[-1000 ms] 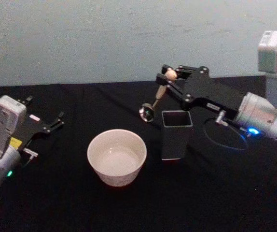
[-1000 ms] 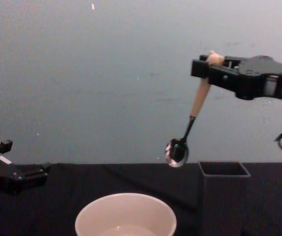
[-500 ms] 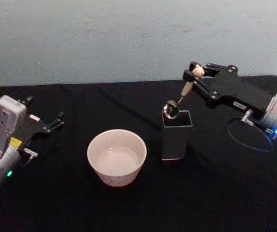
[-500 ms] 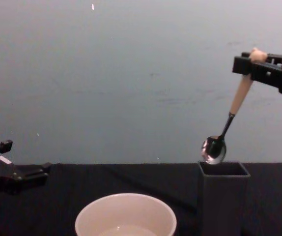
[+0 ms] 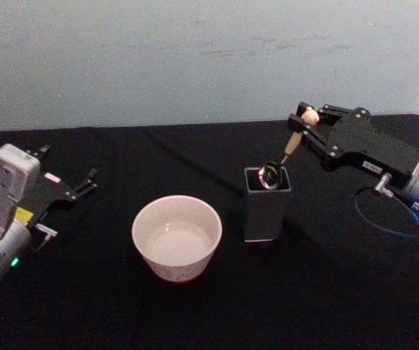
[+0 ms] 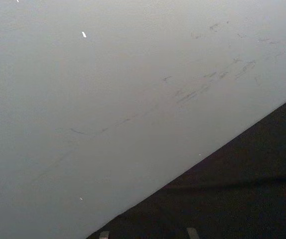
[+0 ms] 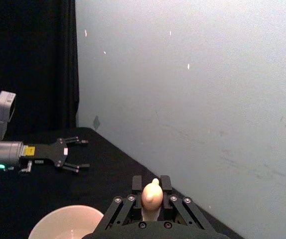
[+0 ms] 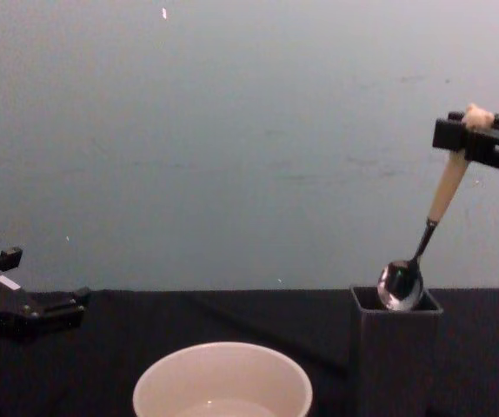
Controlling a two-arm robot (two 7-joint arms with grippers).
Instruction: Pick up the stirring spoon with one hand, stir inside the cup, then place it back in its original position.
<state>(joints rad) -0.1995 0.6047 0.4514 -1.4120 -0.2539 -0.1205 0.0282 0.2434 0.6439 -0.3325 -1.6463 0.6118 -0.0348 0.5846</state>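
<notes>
Chest view: my right gripper [image 8: 478, 130] pinches the spoon [image 8: 429, 228] by its knob, bowl dipping into the holder [image 8: 395, 356] mouth beside the cup [image 8: 222, 379]. Return step; next I lower straight, then release. Left gripper [image 5: 85, 185] parked, fingers spread.

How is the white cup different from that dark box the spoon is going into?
The cup is round, cream and wide; the holder is square, dark grey and narrower. The holder stands taller than the cup. The right gripper is dipping the stirring spoon bowl-first into the holder, while no tool is in the cup. Both stand upright with open tops on the black table.
</notes>
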